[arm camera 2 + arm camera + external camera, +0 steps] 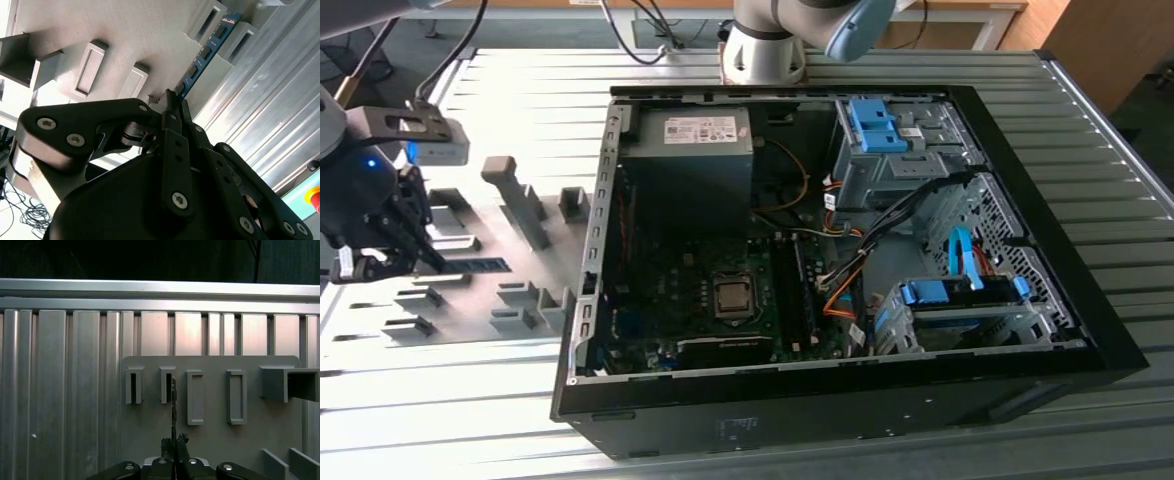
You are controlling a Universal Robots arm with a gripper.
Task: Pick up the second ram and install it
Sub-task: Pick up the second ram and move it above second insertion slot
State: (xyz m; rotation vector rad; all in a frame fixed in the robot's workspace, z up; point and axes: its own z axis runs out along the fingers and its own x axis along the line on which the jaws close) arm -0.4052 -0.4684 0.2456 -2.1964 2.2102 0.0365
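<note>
The second ram (207,50) is a thin green-blue stick with black chips. It is held on edge above the grey blocks on the fixture plate (210,440), at the exterior view's left. In the first wrist view the ram (173,402) appears edge-on, as a thin dark line. In the exterior view its free end (487,264) sticks out toward the computer. My gripper (174,100) (174,442) (427,264) has its two black fingers pinched shut on the ram's near end. The ram hangs clear of the holder.
An open black computer case (854,400) lies on the ribbed metal table, with the motherboard's ram slots (787,290) near its middle. Blue drive brackets (874,120) (961,292) sit at the case's far side. Grey upright blocks (514,195) stand on the fixture plate.
</note>
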